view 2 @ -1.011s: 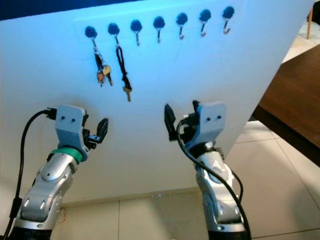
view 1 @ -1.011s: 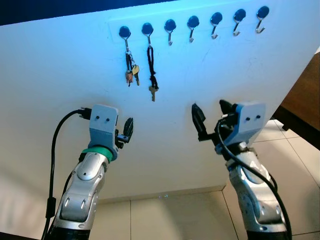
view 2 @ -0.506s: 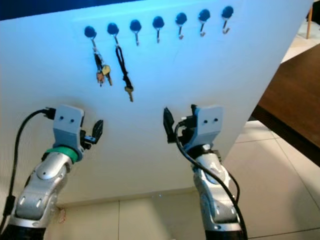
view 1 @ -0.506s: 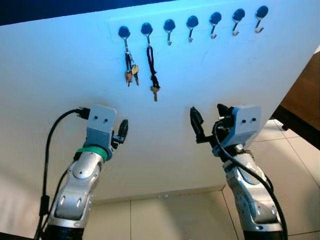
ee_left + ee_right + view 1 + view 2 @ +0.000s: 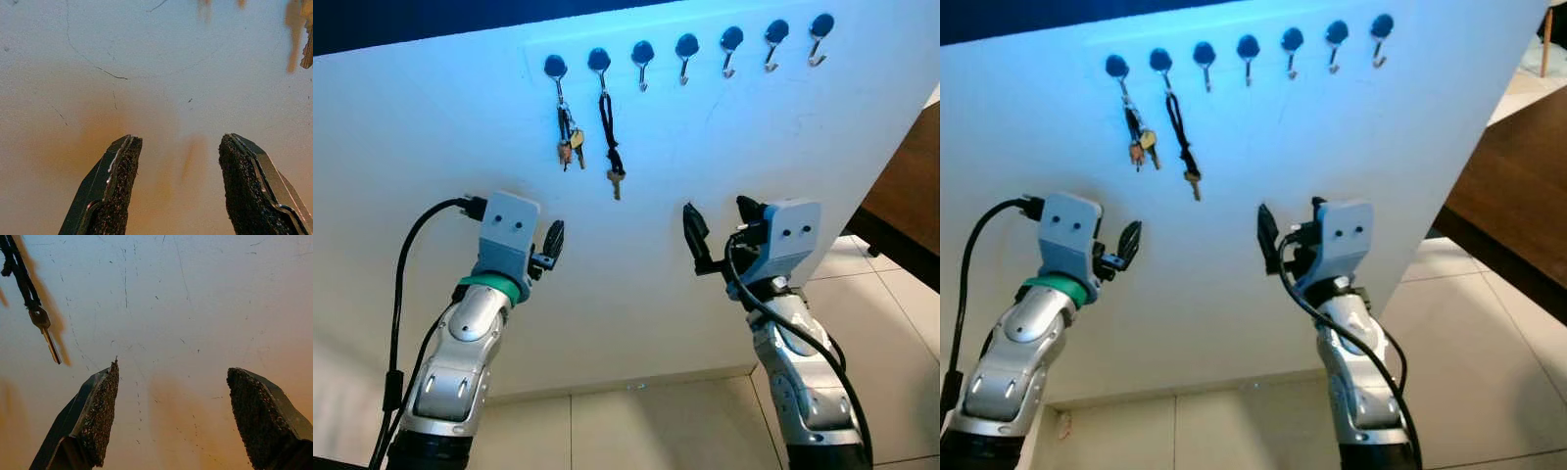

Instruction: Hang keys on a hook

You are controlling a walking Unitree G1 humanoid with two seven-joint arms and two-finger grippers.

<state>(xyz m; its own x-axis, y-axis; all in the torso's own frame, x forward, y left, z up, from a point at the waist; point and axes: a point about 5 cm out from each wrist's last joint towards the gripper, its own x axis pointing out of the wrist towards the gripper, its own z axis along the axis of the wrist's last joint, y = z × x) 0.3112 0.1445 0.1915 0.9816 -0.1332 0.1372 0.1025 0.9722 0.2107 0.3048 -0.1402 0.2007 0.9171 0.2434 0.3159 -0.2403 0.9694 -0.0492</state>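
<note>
Keys on a black cord (image 5: 611,145) hang from the second hook (image 5: 599,61) of a row on the white wall (image 5: 431,137) in the head views, beside a key bunch (image 5: 569,139) on the first hook, while the left gripper (image 5: 551,247) and right gripper (image 5: 719,233) are raised below them, both empty. Seen from the left wrist, black fingers (image 5: 113,188) are spread apart against the scratched wall. Seen from the right wrist, the fingers (image 5: 93,418) are likewise parted, holding nothing, near the dangling key.

Home entryway, wall key hooks (image 5: 685,45), tiled floor (image 5: 646,431)
</note>
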